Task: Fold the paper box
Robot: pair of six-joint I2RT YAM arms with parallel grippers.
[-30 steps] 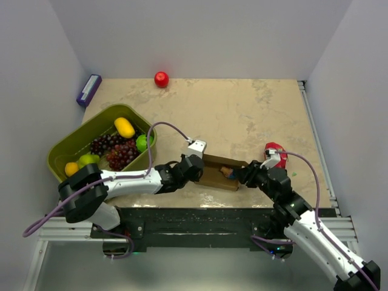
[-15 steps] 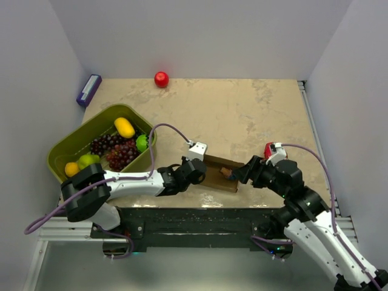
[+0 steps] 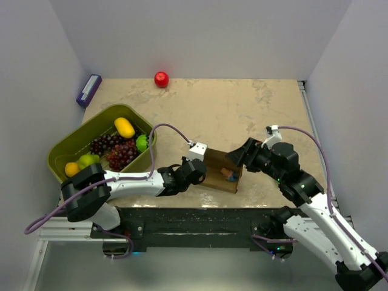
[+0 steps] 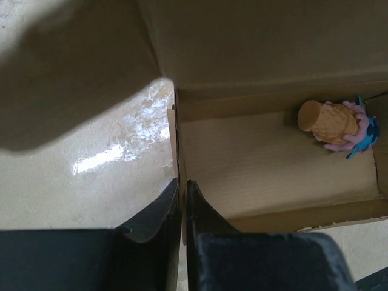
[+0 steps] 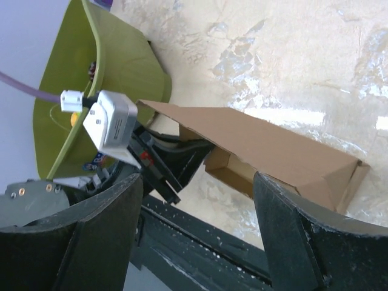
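Observation:
The paper box (image 3: 219,173) is a slim brown cardboard tray near the table's front edge, its lid flap (image 5: 260,145) raised over it. Inside the tray (image 4: 267,160) a small orange cone toy (image 4: 330,121) lies at the far end. My left gripper (image 3: 199,172) is shut on the box's thin left end wall (image 4: 177,139), and its fingertips (image 4: 183,185) pinch the cardboard edge. My right gripper (image 3: 238,157) hovers open above the box's right end, with nothing between its fingers (image 5: 199,182).
An olive-green basket (image 3: 103,115) of fruit stands at the left, close behind my left arm. A red ball (image 3: 161,79) and a purple box (image 3: 89,90) sit by the back wall. The table's front rail (image 3: 212,212) runs just below the box.
My right gripper has opened, let go of the box's right end and lifted up and back. The left gripper has kept its pinch on the left wall.

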